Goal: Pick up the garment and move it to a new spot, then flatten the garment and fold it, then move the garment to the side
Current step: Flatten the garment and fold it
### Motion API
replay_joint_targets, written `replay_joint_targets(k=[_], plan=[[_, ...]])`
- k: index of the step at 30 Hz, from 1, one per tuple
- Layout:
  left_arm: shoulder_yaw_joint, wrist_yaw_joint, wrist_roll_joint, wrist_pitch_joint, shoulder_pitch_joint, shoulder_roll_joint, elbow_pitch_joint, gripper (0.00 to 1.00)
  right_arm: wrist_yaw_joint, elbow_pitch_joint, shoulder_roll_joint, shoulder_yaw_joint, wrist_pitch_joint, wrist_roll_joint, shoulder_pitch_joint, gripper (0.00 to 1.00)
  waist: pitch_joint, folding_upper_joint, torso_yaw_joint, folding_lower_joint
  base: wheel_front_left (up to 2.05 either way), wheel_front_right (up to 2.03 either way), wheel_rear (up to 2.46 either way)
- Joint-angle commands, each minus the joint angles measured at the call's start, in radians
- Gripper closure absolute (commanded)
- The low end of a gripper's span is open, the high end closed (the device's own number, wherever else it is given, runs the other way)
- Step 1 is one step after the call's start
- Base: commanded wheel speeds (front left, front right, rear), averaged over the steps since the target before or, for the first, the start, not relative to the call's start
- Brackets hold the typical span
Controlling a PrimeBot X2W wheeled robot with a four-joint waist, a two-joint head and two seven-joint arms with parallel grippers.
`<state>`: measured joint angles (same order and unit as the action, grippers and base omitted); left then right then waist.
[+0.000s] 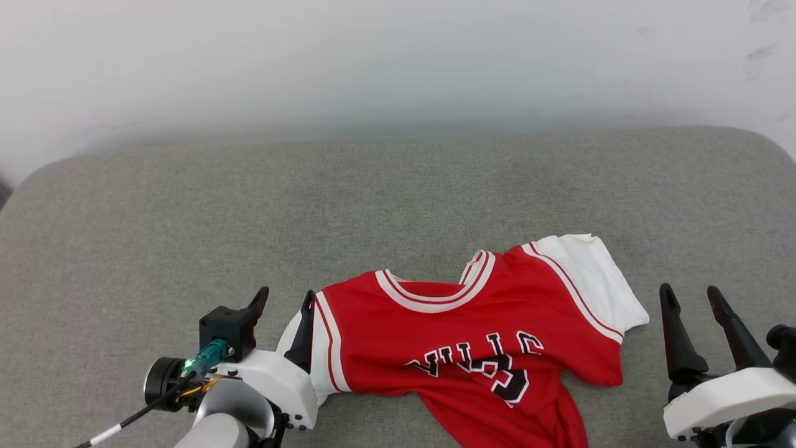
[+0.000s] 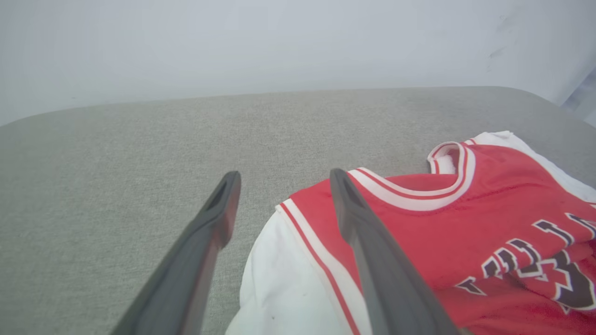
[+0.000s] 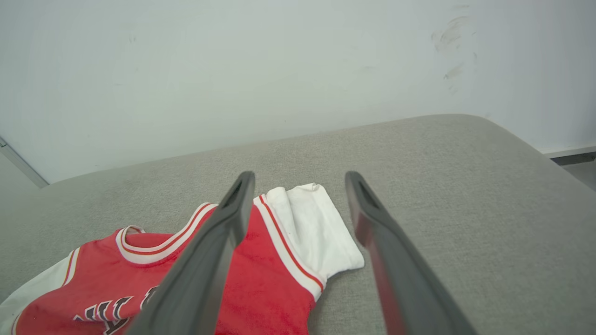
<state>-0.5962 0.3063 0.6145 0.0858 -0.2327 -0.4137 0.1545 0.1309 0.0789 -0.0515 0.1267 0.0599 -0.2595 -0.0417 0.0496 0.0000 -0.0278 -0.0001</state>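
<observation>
Leftmost, the left end effector [image 1: 286,303] sits at the near-left edge of the jersey [image 1: 472,336]. Its two dark fingers are spread apart: one hovers above the jersey's white sleeve, the other stands over the bare grey upholstered surface [image 1: 398,199]. In the left wrist view the left end effector [image 2: 284,179] has one finger over the sleeve seam and pinches nothing. The red jersey lies front up and rumpled, collar on its far side. Its black, white-edged lettering is partly creased under, and its other white sleeve is spread flat. Right of the jersey, clear of that sleeve, the right end effector [image 1: 690,292] has its fingers spread wide and grips nothing.
</observation>
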Motion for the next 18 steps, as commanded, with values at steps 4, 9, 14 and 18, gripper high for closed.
replay_joint_targets(k=[4, 9, 14, 18], plan=[[0.008, 0.004, -0.024, 0.062, -0.009, 0.006, -0.035, 0.00, 0.000, -0.003, 0.002, 0.017, 0.024, 0.006, -0.017, 0.00, -0.019, 0.0000, -0.002, 0.0001, 0.00, 0.00, 0.00], [0.019, 0.018, -0.045, 0.114, -0.015, 0.008, -0.077, 0.00, 0.000, -0.038, -0.008, 0.050, 0.071, -0.013, -0.012, 0.00, -0.023, 0.0000, 0.013, 0.0001, 0.00, 0.00, 0.00], [0.037, 0.039, -0.057, 0.130, -0.020, -0.003, -0.117, 0.00, 0.000, -0.128, -0.051, 0.096, 0.184, -0.081, 0.048, 0.00, 0.002, 0.0000, 0.042, 0.0001, 0.00, 0.00, 0.00], [0.049, 0.053, -0.065, 0.134, -0.033, -0.008, -0.148, 0.00, 0.000, -0.222, -0.110, 0.133, 0.306, -0.139, 0.136, 0.00, 0.051, 0.0000, 0.076, 0.0001, 0.00, 0.00, 0.00]])
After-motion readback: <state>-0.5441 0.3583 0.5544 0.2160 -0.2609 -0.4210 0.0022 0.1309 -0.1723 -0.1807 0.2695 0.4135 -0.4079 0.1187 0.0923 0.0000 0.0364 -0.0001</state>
